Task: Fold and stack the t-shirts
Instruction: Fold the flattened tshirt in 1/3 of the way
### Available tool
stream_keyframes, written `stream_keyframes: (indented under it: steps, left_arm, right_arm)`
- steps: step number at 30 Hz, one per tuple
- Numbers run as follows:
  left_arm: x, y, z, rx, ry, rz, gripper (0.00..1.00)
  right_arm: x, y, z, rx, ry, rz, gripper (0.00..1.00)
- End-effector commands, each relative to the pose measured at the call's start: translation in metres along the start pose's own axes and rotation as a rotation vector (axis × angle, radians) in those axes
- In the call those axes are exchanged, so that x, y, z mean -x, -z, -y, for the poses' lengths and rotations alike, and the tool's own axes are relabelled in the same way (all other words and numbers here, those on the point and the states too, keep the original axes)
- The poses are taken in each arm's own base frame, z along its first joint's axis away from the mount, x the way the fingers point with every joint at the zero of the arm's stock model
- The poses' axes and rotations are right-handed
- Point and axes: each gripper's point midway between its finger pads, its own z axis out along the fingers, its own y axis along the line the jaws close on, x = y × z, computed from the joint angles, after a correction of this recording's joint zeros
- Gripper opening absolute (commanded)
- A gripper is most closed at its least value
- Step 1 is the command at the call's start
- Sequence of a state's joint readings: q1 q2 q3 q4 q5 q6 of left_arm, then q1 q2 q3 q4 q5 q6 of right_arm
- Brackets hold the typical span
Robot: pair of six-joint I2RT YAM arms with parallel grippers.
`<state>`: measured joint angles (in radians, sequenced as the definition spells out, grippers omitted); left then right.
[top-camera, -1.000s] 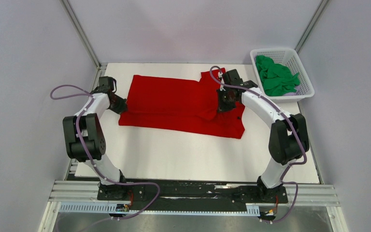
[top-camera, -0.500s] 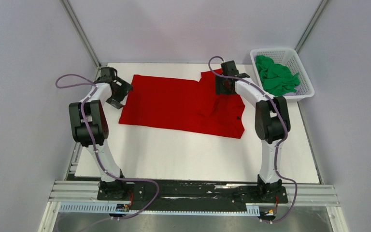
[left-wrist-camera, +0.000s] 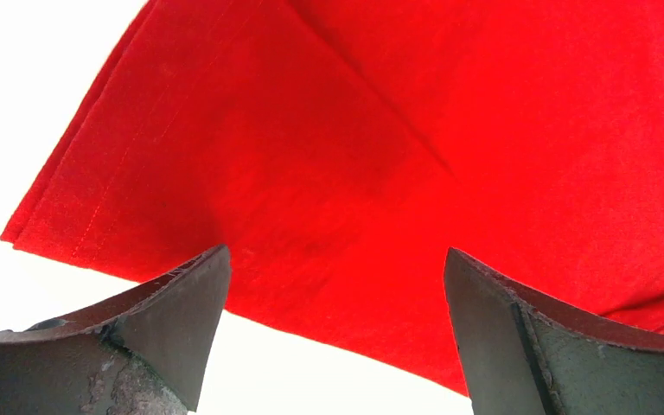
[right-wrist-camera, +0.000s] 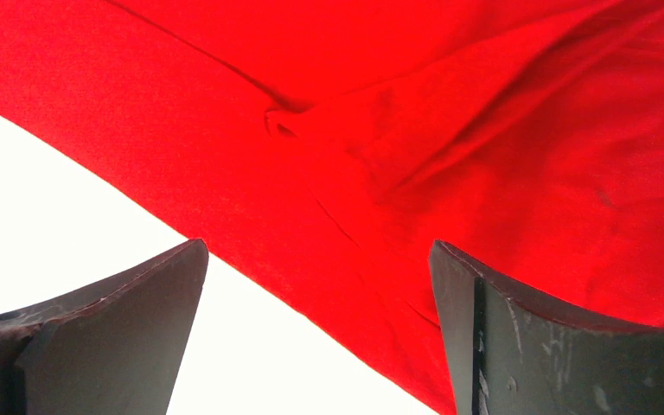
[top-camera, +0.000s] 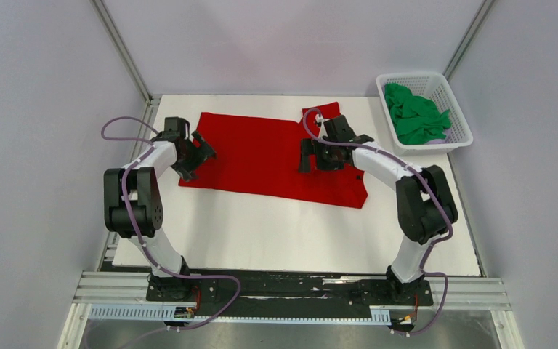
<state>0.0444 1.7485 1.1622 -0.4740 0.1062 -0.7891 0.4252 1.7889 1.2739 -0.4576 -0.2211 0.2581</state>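
White arms, black joints, purple cables

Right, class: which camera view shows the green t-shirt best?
The top external view: the green t-shirt lies crumpled in the white basket. Neither wrist view shows it; both look at the red t-shirt.

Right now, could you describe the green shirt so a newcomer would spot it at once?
At the table's far right corner sits a white basket. The green shirt lies crumpled inside it, unlike the red shirt, spread flat in the open.
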Motion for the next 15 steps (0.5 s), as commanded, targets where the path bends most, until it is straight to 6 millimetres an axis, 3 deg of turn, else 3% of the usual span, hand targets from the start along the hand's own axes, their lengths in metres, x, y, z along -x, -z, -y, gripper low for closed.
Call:
stream_keyframes:
  steps: [1,8,13,15]
  left_arm:
    - [0.007,0.01,0.011,-0.077,-0.044,0.049,1.0]
    - [0.011,0.017,0.006,-0.057,-0.064,0.083,1.0]
    - [0.015,0.019,0.011,-0.061,-0.066,0.081,1.0]
    - [0.02,0.02,0.015,-0.071,-0.065,0.096,1.0]
  right_arm:
    - [0.01,-0.021,-0.006,0.033,-0.011,0.03,1.0]
    - [0.044,-0.045,-0.019,0.098,0.006,0.119,1.0]
    - [0.102,-0.053,-0.033,0.126,-0.071,0.268,1.0]
    - [0.123,-0.055,-0.025,0.073,-0.137,0.325,1.0]
